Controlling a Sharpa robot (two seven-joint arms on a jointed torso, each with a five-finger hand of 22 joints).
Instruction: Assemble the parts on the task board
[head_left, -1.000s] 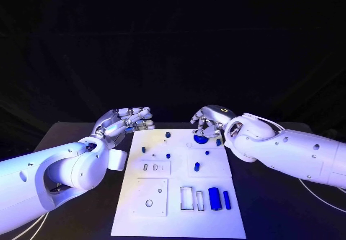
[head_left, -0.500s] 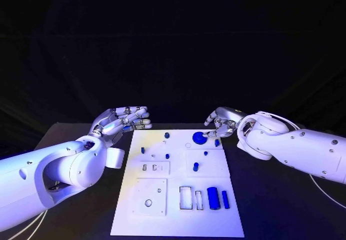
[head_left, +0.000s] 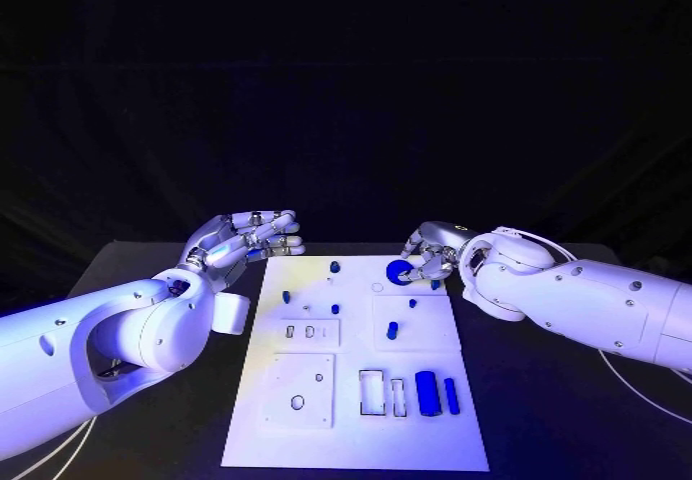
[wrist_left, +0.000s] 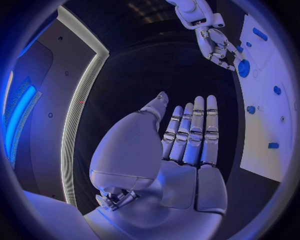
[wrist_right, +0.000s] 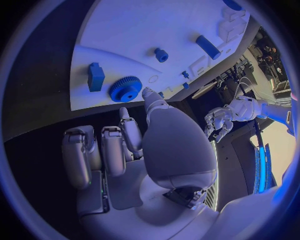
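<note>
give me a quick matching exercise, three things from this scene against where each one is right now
Things:
1. blue gear
2. left hand
3. thick blue cylinder

Places:
a. lying at the near end of the task board, beside a thinner blue rod
b. at the fingertips of the right hand, at the board's far end
c. beside the board's far left corner, fingers apart, holding nothing

Pairs: 1-b, 2-c, 3-a
</note>
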